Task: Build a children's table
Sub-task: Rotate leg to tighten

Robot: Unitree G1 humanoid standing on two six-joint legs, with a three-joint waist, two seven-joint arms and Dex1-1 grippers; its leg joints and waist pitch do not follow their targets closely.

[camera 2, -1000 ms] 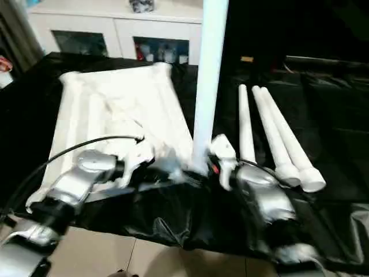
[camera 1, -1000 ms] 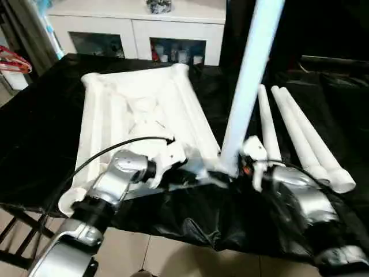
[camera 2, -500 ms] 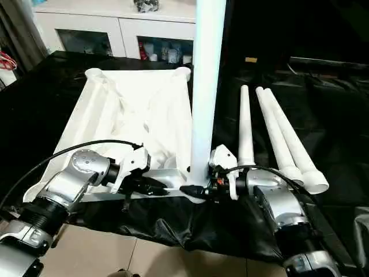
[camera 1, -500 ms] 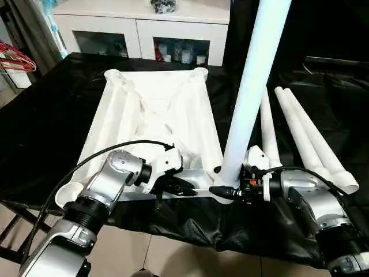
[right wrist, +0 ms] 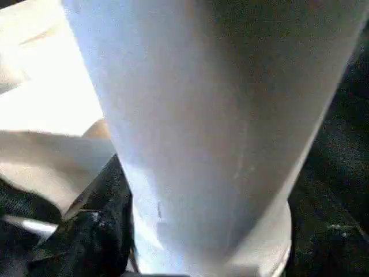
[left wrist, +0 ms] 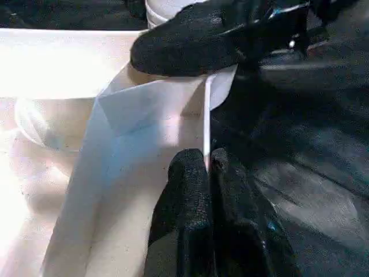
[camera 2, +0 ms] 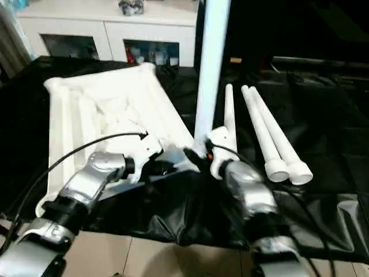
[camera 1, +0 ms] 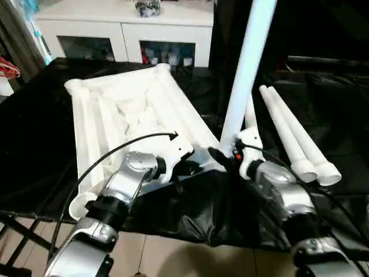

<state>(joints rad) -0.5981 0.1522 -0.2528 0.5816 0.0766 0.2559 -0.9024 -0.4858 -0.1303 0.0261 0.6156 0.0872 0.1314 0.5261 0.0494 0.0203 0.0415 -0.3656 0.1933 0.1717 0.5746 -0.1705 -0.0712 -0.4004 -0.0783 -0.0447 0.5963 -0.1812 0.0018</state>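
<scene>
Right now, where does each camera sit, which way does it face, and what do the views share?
Left eye view: on the head, facing forward and down at the upside-down table top, the standing leg, and both silver forearms.
Right eye view: same scene from slightly aside; three loose legs lie on the black-covered work table.
Left wrist view: along the left end effector, pinching the top's rim.
Right wrist view: close against the standing leg.
Shared: both eyes and the right wrist see the standing leg.
</scene>
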